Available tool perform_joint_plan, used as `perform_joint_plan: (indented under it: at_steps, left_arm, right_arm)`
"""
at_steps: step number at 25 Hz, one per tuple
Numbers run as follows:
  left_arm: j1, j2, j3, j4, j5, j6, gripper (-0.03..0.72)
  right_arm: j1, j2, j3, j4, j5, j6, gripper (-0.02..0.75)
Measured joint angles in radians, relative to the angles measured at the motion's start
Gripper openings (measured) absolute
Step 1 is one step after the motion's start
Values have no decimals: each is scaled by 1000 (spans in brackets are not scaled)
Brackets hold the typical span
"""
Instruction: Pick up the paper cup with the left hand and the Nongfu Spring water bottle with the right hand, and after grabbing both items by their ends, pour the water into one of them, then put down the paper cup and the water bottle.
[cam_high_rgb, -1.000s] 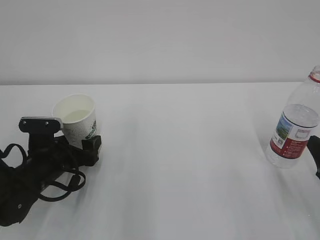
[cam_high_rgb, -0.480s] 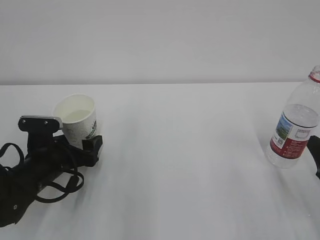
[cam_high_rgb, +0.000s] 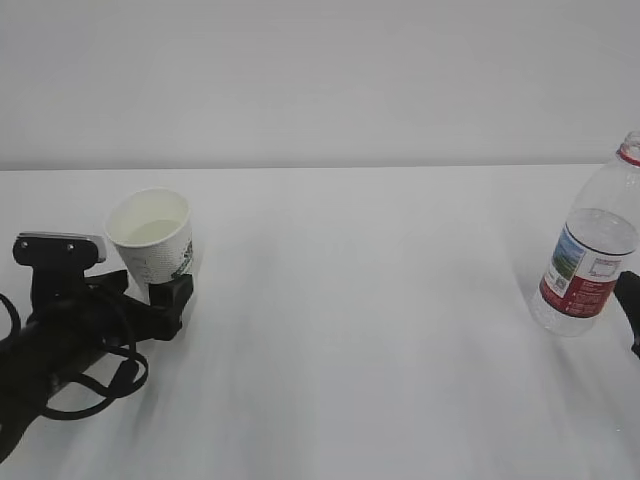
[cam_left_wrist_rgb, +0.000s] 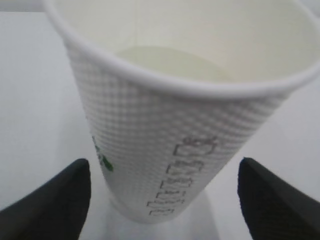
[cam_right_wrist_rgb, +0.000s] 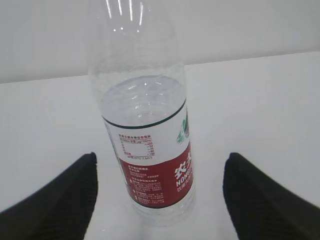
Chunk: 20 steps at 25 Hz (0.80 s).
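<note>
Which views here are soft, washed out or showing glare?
Exterior view: flat, bright light, white table nearly merging with the wall, shadows faint. Left wrist view: the cup fills the frame, its rim soft, the fingers blurred. Right wrist view: small glare streaks on the bottle shoulder; label sharp.

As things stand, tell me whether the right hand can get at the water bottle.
Probably yes. In the right wrist view the Nongfu Spring water bottle stands upright between the open fingers of the right hand, with clear gaps on both sides and nothing in between.
</note>
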<state>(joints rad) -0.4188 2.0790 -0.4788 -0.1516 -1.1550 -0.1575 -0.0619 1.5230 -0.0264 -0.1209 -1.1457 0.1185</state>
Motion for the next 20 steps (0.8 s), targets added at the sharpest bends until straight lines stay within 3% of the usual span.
perform_joint_plan:
  at_steps: [11, 20]
  left_arm:
    - [0, -98, 118, 16, 0, 0, 681]
    - [0, -214, 162, 37, 0, 0, 664]
  right_arm:
    - [0, -7, 0, -25, 0, 0, 589]
    - [0, -168, 4, -34, 0, 0, 589]
